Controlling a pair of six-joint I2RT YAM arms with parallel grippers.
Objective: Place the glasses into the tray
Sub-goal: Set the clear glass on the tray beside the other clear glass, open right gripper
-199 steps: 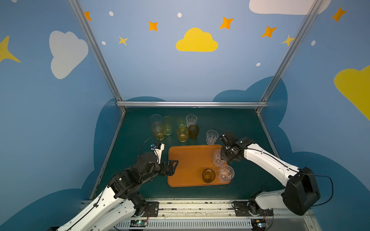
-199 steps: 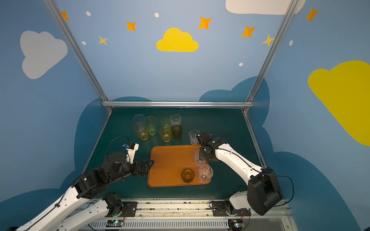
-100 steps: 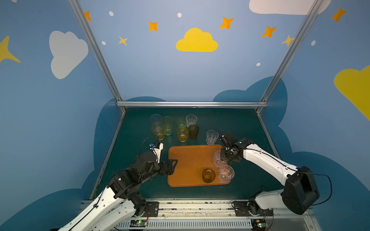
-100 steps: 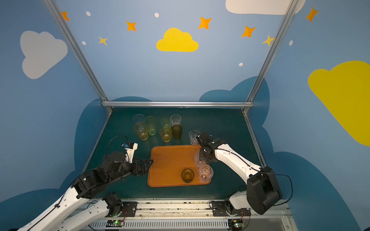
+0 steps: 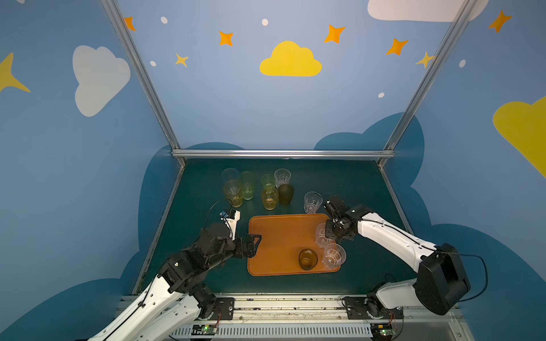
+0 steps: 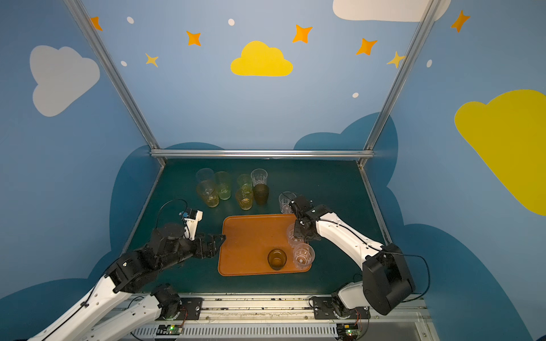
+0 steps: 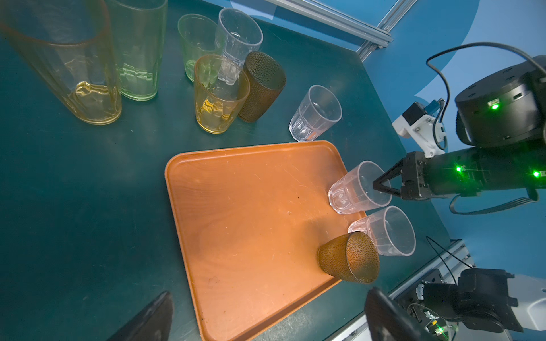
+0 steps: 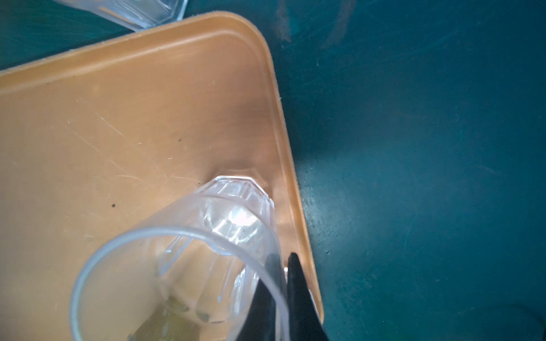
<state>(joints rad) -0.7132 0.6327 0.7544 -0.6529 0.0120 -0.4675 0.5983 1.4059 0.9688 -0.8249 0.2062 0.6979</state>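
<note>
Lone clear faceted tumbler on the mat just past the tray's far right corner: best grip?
Probably the rim wall of the clear faceted tumbler, pinched from above on its right side, one jaw inside. It stands upright, mouth open, and widens toward the rim, so a side grip could slip.

Orange-brown tray (image 5: 274, 236) flat on bench (image 5: 204, 212), mostly bare. Clear faceted tumbler (image 5: 321, 236) upright at right rim; second clear tumbler (image 5: 334, 256) near corner; dark brown tumbler (image 5: 308, 259) beside it. Third clear tumbler (image 5: 312, 202) on bench, just beyond far right corner. Seven-tumbler cluster (image 5: 247, 186) farther back: yellow, green, amber, clear, brown.
</note>
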